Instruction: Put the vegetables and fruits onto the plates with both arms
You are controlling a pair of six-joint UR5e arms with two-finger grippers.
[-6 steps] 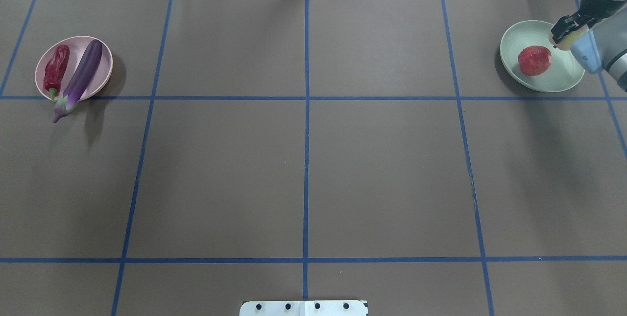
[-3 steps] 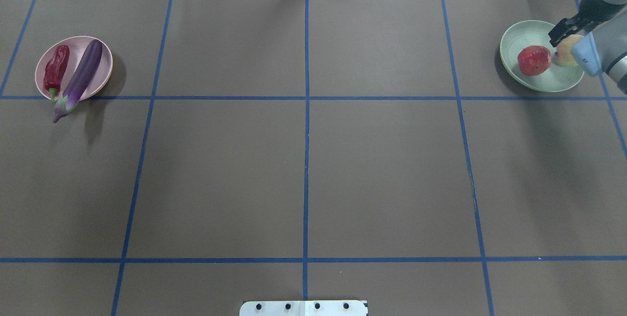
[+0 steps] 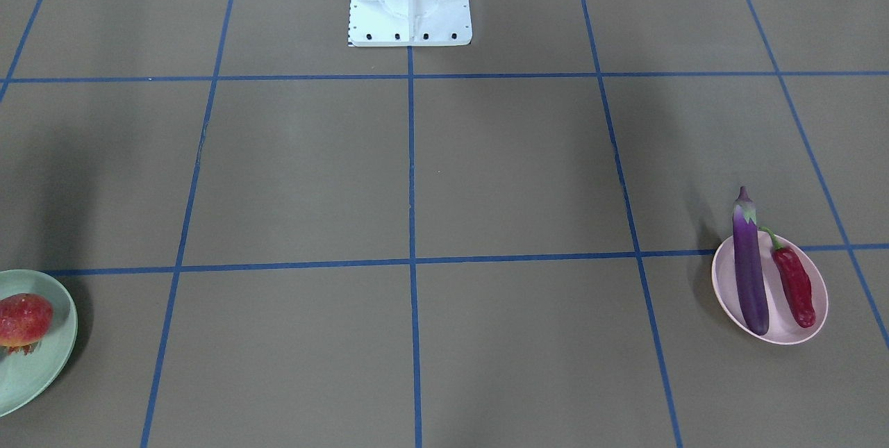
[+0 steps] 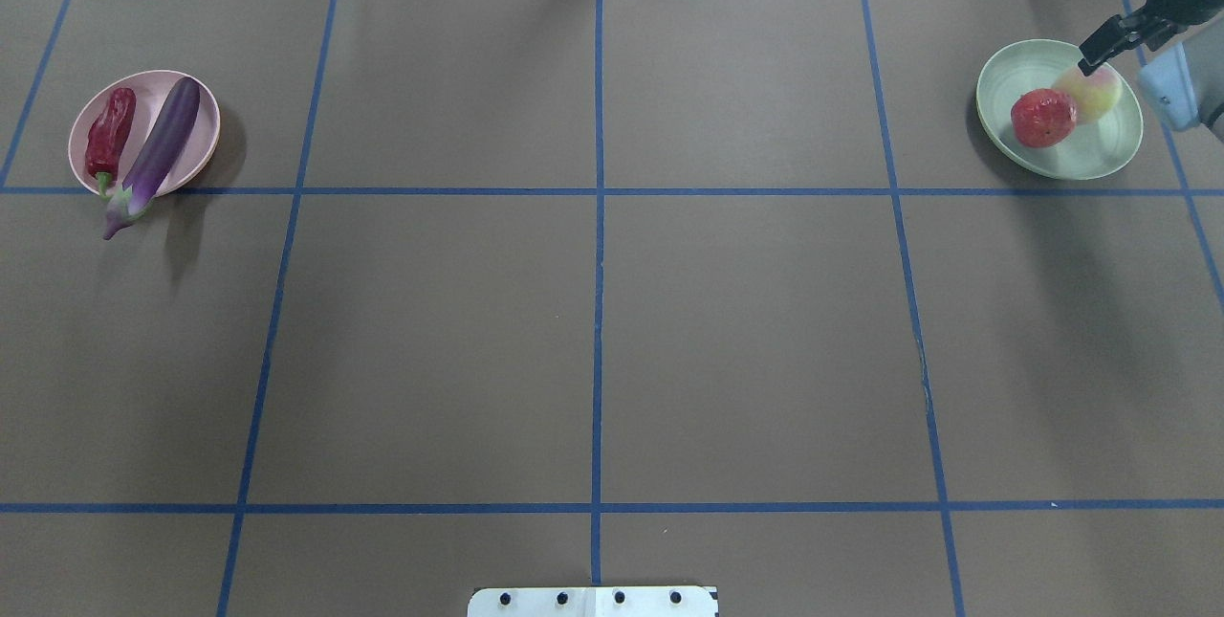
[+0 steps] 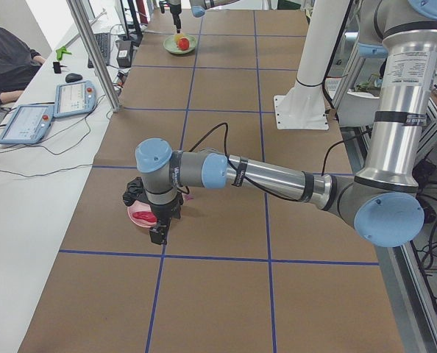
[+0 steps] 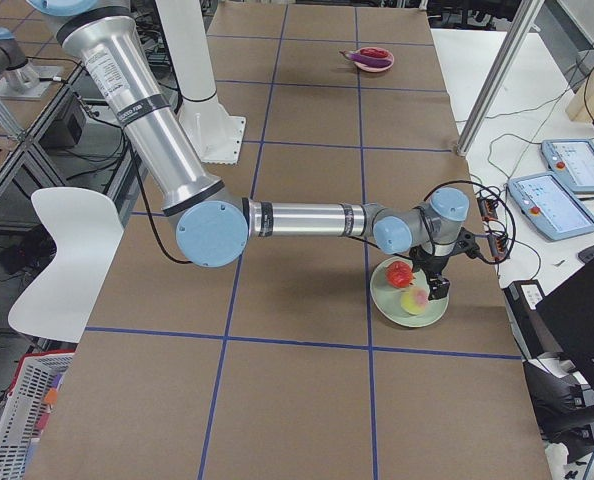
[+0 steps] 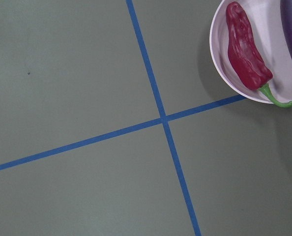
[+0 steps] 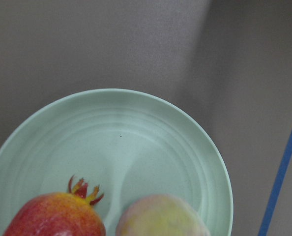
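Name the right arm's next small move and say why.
Probably lift the right gripper straight up and clear of the mint green plate. The peach already lies free on the plate beside the pomegranate, and the gripper hangs just over the peach's far edge, so nothing seems left to place here.

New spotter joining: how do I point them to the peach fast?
Go to the far corner of the table on the robot's right, where the mint green plate sits. Two round fruits lie on it; the peach is the pale yellow-green one with a pink blush, beside the red pomegranate with its small crown.
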